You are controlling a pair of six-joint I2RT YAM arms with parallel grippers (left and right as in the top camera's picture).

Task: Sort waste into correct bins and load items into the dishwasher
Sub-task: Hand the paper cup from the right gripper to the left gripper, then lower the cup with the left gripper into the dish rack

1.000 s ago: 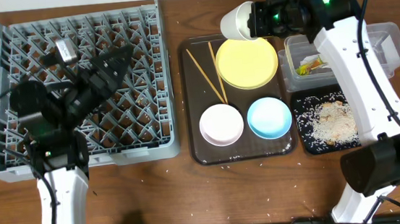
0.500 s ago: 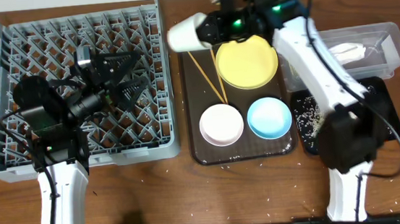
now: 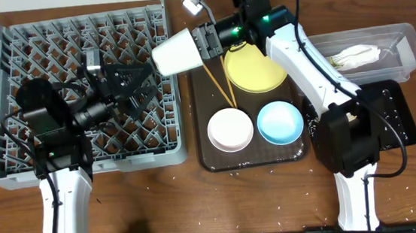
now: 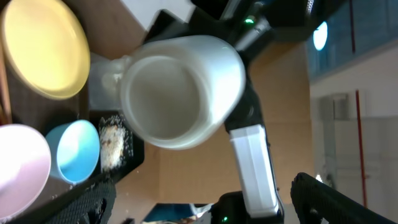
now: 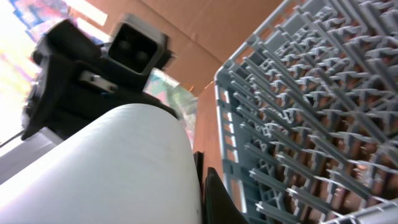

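My right gripper [image 3: 200,43] is shut on the small white cup [image 3: 174,51] and holds it on its side in the air at the right edge of the grey dish rack [image 3: 9,88], base toward the left arm. The cup shows large in the left wrist view [image 4: 177,90] and the right wrist view [image 5: 106,168]. My left gripper [image 3: 138,81] is open over the rack, just left of the cup and apart from it. The yellow plate [image 3: 253,67], chopsticks [image 3: 216,78], white bowl [image 3: 230,129] and blue bowl [image 3: 280,122] lie on the brown tray [image 3: 206,158].
The clear tub [image 3: 405,39] at the right holds a crumpled white napkin [image 3: 355,56]. The black tray [image 3: 397,119] with rice lies below it, partly hidden by my right arm. Rice grains are scattered on the table.
My right gripper has carried the cup left from above the plate to the rack's right edge. My left gripper has stayed open and turned toward the cup.
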